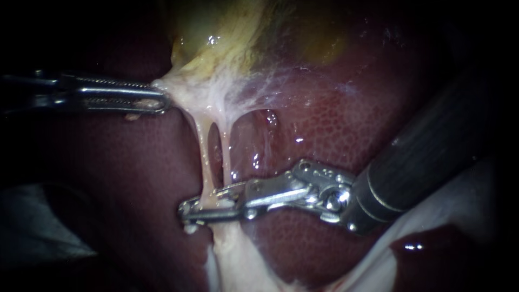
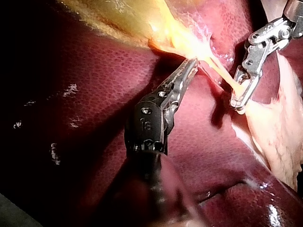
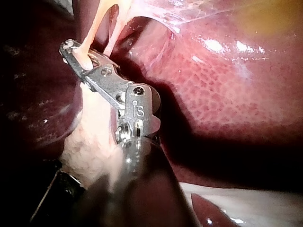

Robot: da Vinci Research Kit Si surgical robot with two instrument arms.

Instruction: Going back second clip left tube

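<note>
Endoscope view: how does the claw of my right instrument (image 1: 189,208) stand?

Its two sides are apart by a narrow gap, and the left tube (image 1: 204,154) runs through that gap near the tips. I cannot tell whether either side presses on it. Behind the claw the wrist is bent, and the dark shaft rises away to the upper right.

What lies around that claw?

The other tube (image 1: 226,157) runs just beside the left one, on the shaft side, and comes down close to the claw's upper side. The liver (image 1: 324,124) lies under the claw. The right wrist view also shows the tube crossing between the two sides.

And the other arm?

My left instrument (image 1: 159,98) lies level, well above the right claw. Its own claw is clamped on the pale tissue (image 1: 216,92) where both tubes meet under the gallbladder (image 1: 216,32), and that tissue is stretched taut.
</note>
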